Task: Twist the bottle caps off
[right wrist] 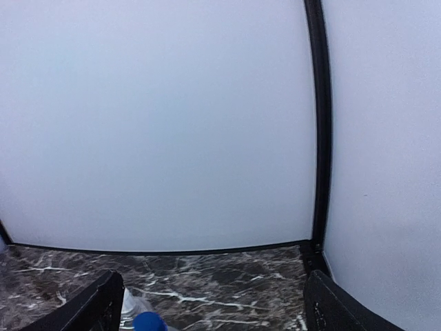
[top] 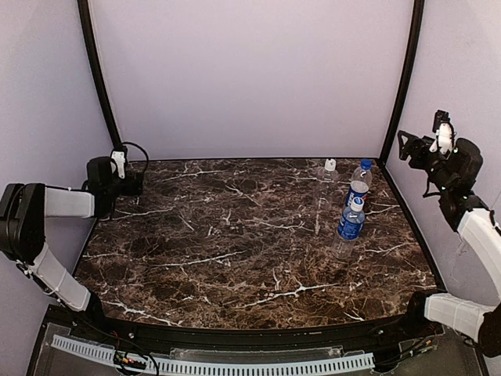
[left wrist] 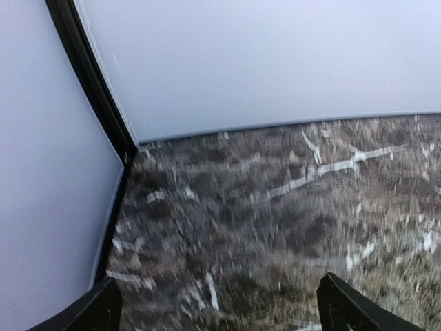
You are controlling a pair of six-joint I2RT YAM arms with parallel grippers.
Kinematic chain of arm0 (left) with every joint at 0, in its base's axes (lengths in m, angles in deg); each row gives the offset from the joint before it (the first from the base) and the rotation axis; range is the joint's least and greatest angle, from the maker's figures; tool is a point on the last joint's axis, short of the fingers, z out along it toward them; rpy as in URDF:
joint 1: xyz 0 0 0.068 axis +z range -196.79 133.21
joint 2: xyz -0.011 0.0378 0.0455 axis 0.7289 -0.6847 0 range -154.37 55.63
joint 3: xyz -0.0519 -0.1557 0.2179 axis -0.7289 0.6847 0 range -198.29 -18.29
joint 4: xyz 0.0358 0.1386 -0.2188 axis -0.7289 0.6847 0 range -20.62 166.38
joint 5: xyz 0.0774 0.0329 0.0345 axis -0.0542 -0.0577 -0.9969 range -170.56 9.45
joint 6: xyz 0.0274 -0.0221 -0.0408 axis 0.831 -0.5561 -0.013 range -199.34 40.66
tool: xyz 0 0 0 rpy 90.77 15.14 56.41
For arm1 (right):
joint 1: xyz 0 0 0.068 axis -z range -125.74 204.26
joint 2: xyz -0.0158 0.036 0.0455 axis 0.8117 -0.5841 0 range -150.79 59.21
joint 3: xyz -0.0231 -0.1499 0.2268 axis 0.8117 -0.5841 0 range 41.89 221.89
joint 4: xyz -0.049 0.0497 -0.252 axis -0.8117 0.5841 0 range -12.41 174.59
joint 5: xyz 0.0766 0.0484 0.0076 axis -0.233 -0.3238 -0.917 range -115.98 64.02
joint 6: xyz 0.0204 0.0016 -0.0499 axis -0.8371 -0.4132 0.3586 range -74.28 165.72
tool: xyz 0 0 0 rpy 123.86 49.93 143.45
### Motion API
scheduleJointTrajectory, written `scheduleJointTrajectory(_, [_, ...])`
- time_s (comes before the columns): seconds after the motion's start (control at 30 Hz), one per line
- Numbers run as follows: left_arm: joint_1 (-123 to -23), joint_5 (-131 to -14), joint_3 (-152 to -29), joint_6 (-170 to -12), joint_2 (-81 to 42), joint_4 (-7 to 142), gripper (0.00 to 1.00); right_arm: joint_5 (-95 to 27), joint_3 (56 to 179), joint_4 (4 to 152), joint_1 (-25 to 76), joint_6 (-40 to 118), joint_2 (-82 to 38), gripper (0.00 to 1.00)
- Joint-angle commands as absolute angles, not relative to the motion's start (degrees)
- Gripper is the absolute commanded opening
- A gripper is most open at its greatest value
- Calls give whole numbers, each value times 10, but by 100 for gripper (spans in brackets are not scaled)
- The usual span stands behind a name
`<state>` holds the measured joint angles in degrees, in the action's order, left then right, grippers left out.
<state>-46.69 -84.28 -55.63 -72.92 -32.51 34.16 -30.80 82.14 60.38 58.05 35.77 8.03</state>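
Observation:
Three small clear bottles stand upright at the back right of the marble table. The unlabelled bottle [top: 329, 171] has a white cap [top: 330, 164]. A blue-labelled bottle [top: 358, 188] has a blue cap [top: 365, 164]. A second blue-labelled bottle [top: 349, 225] stands nearer, with a white cap [top: 357, 202]. My right gripper [top: 404, 146] is raised high to the right of the bottles, open and empty. In the right wrist view [right wrist: 210, 314] a blue cap [right wrist: 149, 322] and a clear bottle top [right wrist: 128, 305] show at the bottom. My left gripper [top: 138, 184] is open and empty at the far left back corner, and its wrist view [left wrist: 220, 317] shows only bare marble.
The dark marble table [top: 235, 243] is enclosed by pale walls with black corner posts [top: 98, 78] [top: 401, 78]. A black rim [top: 235, 333] runs along the near edge, above the arm bases.

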Motion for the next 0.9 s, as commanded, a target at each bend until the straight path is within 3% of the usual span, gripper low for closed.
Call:
scheduleJointTrajectory(0.0, [-470,-820,-748,-675,-282,694,100,-501,930,835,580,326,95,85])
scheduleJointTrajectory(0.13, [-490,-749,-828,-644,-240,891,100,-503,1003,993,545,333,91,75])
scheduleJointTrajectory(0.3, [-599,-768,-845,-571,-165,1009,100,-333,1055,1168,425,327,63,70])
scheduleJointTrajectory(0.4, [-599,-644,-854,-555,-147,1092,100,-258,1066,1230,358,305,48,70])
scheduleJointTrajectory(0.57, [-598,-646,-809,-557,-143,1060,100,-179,1080,1277,241,276,-25,70])
scheduleJointTrajectory(0.87, [-598,-621,-815,-580,-158,1040,100,-82,1101,1303,186,251,-75,67])
